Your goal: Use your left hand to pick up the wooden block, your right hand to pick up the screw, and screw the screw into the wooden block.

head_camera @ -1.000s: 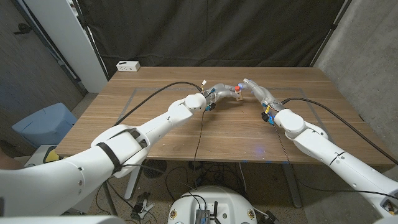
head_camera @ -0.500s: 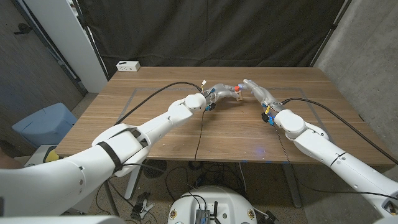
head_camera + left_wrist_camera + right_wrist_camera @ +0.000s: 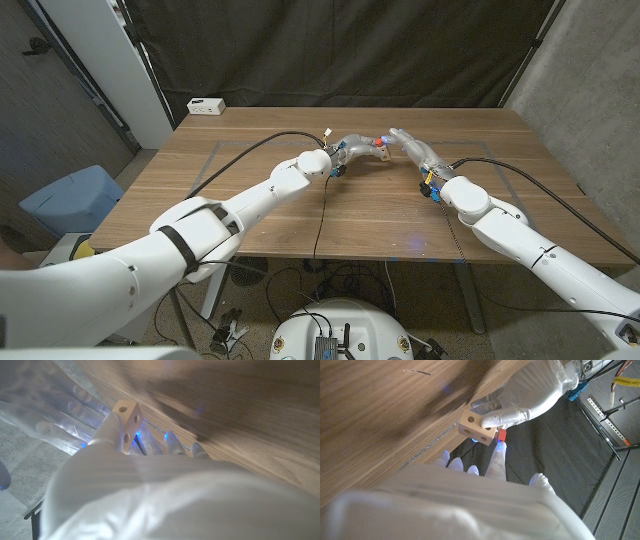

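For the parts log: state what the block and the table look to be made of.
Wooden block: pale unfinished wood, matte, faint grain, drilled round holes. Table: brown wood or wood-look veneer, streaked grain, low sheen; which one cannot be told.

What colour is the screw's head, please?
Red; the screw beside the pale wooden block shows best in the right wrist view.

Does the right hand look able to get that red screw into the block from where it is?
Probably yes: the right fingertip touches the screw right beside the block, which the left hand holds up with nothing between them.
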`<state>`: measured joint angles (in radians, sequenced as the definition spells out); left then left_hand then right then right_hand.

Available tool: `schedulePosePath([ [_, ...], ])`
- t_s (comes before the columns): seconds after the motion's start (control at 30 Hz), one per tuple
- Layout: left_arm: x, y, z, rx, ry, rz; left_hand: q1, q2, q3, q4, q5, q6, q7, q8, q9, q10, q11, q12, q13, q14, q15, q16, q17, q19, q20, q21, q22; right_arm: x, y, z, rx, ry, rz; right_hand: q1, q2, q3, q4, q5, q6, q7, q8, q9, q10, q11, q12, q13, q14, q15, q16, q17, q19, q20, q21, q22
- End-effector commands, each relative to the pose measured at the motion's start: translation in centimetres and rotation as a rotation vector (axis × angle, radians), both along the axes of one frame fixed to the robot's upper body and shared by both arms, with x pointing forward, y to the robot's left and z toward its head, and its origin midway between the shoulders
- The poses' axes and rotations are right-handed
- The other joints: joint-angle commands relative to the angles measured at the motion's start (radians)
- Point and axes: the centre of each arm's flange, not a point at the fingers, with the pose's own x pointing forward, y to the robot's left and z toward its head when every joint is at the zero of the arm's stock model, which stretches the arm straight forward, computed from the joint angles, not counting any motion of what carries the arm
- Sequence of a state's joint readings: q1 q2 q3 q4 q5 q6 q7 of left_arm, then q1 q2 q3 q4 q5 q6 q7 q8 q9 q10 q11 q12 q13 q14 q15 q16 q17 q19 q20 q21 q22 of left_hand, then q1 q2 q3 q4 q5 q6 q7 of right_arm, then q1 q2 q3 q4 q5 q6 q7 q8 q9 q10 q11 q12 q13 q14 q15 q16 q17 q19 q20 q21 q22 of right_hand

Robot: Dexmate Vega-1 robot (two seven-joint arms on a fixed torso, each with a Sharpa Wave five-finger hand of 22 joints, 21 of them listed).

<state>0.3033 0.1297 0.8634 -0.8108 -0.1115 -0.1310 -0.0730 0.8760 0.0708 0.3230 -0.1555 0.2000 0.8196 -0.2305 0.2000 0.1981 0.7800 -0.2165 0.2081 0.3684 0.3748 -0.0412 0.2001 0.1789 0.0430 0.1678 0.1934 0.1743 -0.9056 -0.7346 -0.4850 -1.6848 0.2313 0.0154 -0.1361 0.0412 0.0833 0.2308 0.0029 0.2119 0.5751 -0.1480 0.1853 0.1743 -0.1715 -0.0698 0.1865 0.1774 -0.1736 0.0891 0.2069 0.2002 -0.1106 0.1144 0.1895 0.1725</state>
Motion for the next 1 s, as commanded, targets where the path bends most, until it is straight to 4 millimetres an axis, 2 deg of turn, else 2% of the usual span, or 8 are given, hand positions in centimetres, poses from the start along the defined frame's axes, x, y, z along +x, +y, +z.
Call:
schedulePosePath([
  [0.03,0.09,-0.24,0.18,0.003,0.001,-0.005,-0.008,0.002,0.004,0.005,0.004,0.042,0.029,0.005,0.003,0.007,0.001,0.006,0.005,0.006,-0.042,0.001,0.002,0.001,0.004,0.004,0.004,-0.15,0.29,-0.33,-0.012,0.008,0.004,-0.005,0.006,0.000,0.005,0.009,0.006,-0.002,0.005,0.005,-0.030,-0.008,0.006,0.002,-0.145,-0.007,0.002,0.000,0.006,-0.001,0.005,0.000],
  [0.8,0.05,-0.42,0.11,0.006,0.005,-0.005,-0.010,0.001,0.003,0.004,0.004,0.042,0.028,0.005,0.003,0.008,0.002,0.007,0.006,0.006,-0.042,0.000,0.002,0.001,0.003,0.004,0.004,-0.69,0.59,-0.85,-0.008,0.011,0.003,-0.003,0.007,0.001,0.007,0.011,0.012,0.000,0.006,0.005,-0.024,-0.004,0.007,0.002,-0.139,-0.009,0.003,0.000,0.010,-0.002,0.005,0.000],
  [1.0,0.01,-0.40,0.04,0.007,0.003,-0.004,-0.011,0.000,0.003,0.005,0.004,0.042,0.028,0.005,0.003,0.008,0.002,0.007,0.006,0.007,-0.042,0.001,0.002,0.001,0.003,0.004,0.004,-1.14,0.03,-0.50,0.001,-0.005,-0.012,-0.002,0.007,0.002,0.008,0.011,0.014,0.000,0.006,0.005,-0.020,-0.005,0.008,0.002,-0.136,-0.008,0.003,-0.001,0.012,-0.001,0.006,0.000],
])
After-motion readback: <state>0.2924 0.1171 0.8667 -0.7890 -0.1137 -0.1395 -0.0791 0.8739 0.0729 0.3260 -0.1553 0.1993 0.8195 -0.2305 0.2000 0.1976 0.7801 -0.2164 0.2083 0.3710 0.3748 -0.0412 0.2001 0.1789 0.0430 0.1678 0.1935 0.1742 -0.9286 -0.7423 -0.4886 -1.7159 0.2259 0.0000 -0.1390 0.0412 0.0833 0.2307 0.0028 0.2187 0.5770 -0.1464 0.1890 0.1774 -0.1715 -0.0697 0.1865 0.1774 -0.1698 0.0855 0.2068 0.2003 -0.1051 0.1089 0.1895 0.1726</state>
